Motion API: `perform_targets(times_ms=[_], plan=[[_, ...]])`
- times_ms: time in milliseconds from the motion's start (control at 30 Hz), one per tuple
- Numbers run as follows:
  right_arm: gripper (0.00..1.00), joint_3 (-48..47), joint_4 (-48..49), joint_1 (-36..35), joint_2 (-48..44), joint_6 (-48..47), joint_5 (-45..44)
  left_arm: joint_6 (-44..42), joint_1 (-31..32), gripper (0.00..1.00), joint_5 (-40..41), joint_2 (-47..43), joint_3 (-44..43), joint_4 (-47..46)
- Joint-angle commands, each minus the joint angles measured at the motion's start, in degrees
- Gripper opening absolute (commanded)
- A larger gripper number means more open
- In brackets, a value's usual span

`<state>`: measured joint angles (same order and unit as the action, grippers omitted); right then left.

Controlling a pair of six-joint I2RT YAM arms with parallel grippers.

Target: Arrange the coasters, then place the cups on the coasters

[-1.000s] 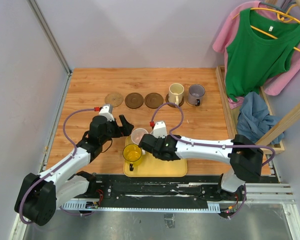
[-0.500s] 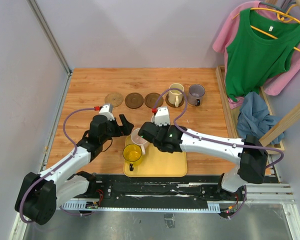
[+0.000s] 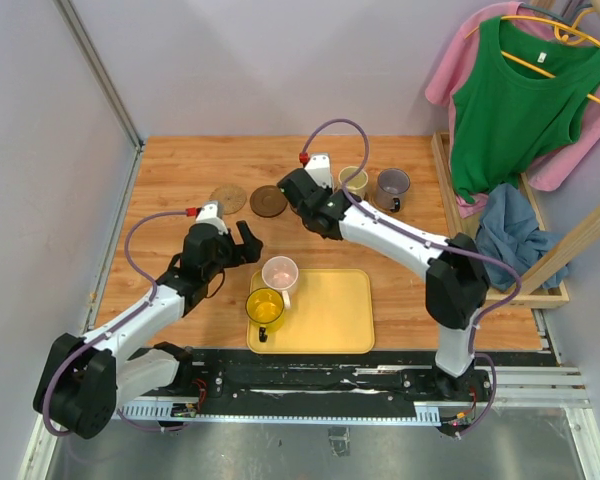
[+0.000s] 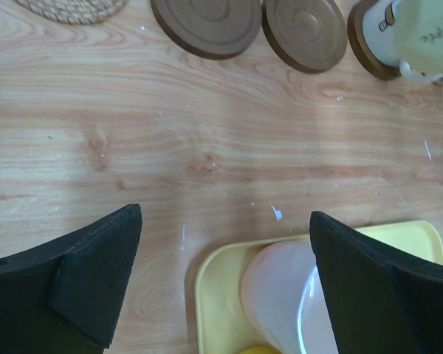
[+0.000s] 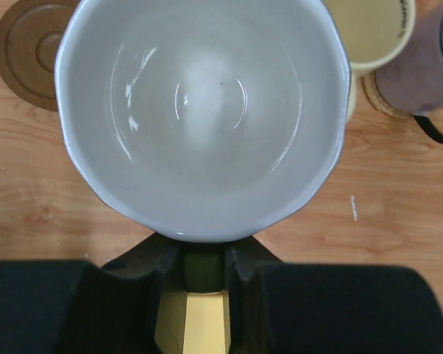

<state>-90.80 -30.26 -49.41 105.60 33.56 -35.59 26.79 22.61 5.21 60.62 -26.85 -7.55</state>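
The pale green-white cup [image 5: 203,110] was clamped by its handle between the fingers of the right end effector [image 5: 203,267], its open mouth facing the wrist camera. It was held over the row at the far side of the tabletop [image 3: 180,170], between a dark brown coaster [image 5: 26,59] on one side and the cream cup [image 5: 369,29] on the other; whether its base touched anything could not be told. Just beyond the cream cup stood the grey-purple cup [image 5: 421,66] on a woven coaster [image 5: 380,103]. At the left end of the row lay a tan coaster [image 3: 228,198], bare, with another dark brown disc [image 3: 268,201] beside it. Nearer the arm bases, the pink cup [image 3: 279,272] and the yellow cup [image 3: 265,308] stood side by side at the left end of the yellow tray [image 3: 330,310]. The left end effector [image 3: 250,245] hung above the wood just beside the tray's far left corner, its fingers [image 4: 81,273] spread wide apart and gripping nothing.
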Motion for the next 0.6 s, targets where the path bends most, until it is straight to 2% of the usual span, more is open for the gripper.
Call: perform_targets(times_ms=[0, 367, 567], plan=[[0.01, -8.2, 3.9, 3.3, 4.2, -4.0, 2.0, -0.8, -0.2, 1.00, 5.5, 0.5, -2.6, 0.0], [0.01, -20.0, 3.7, 8.3, 17.1, -6.0, 9.4, -1.0, -0.3, 1.00, 7.4, 3.7, -3.8, 0.4], [0.01, -21.8, 3.3, 8.5, 19.3, -6.6, 9.5, -0.8, -0.3, 1.00, 7.1, 4.5, -3.7, 0.3]])
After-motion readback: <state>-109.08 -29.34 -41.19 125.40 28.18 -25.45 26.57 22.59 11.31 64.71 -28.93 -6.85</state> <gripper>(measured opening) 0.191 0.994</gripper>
